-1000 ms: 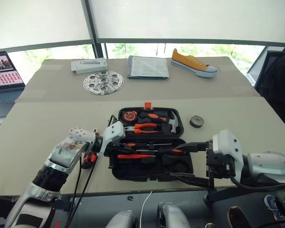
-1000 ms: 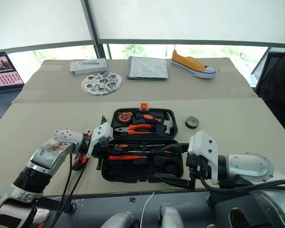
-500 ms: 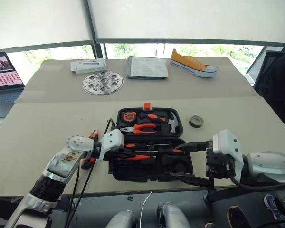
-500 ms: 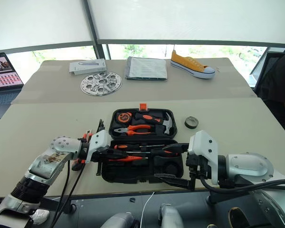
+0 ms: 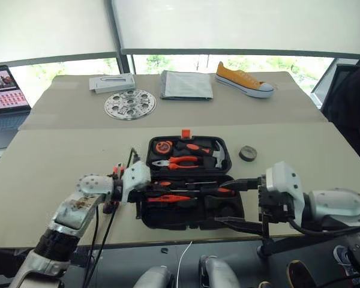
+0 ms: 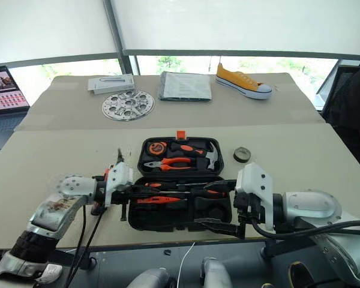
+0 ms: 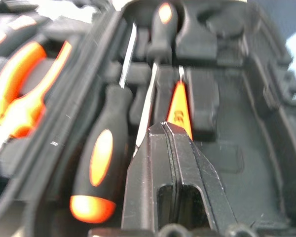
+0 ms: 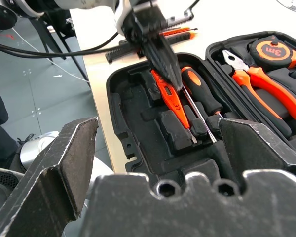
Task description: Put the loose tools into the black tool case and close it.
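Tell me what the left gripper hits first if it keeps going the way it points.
Most likely the small all-orange screwdriver lying in the black tool case. The left gripper hovers right at its handle end, fingers together, aimed along it. Whether they touch already is unclear.

Utility knife (image 6: 99,204) on the table mostly hidden behind the left arm, small orange screwdriver (image 7: 179,109) near end covered by left gripper (image 7: 166,126), laptop (image 5: 5,99) cut by frame edge, tool case (image 7: 246,128) blurred
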